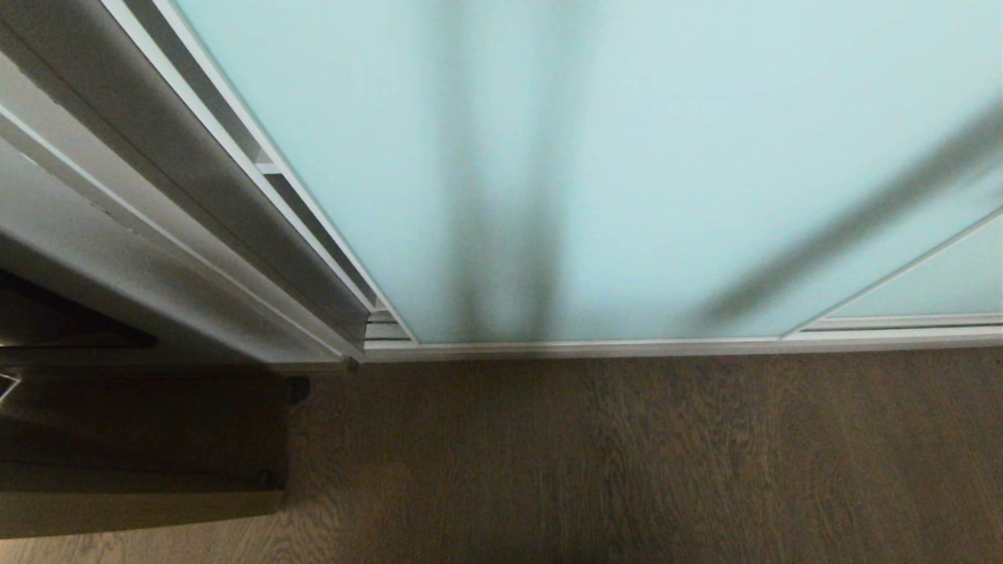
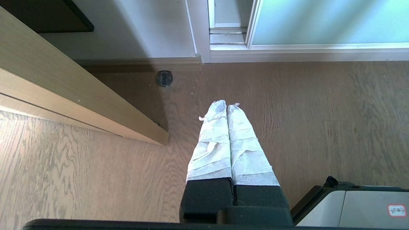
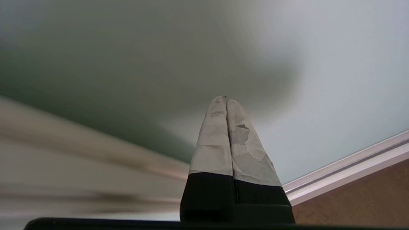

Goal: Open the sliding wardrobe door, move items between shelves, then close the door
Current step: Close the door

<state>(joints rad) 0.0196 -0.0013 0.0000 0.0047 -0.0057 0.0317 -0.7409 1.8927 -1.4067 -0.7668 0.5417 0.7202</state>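
Taped right gripper [image 3: 226, 99], jaws pressed together, pointed at the door [image 1: 627, 157]; left gripper [image 2: 227, 104] likewise, over floor [image 2: 319, 127]; no writing legible.

Head camera looks steeply down at the sliding wardrobe door [image 1: 627, 157] meeting the floor [image 1: 627, 454]; left wrist sees that same bottom corner, right wrist sits close against the glass.

Frosted matt glass sliding wardrobe door [image 1: 627, 157], thin silvery frame, grained matt wood floor [image 1: 627, 470], tape-wrapped left claw [image 2: 227, 107] fingers
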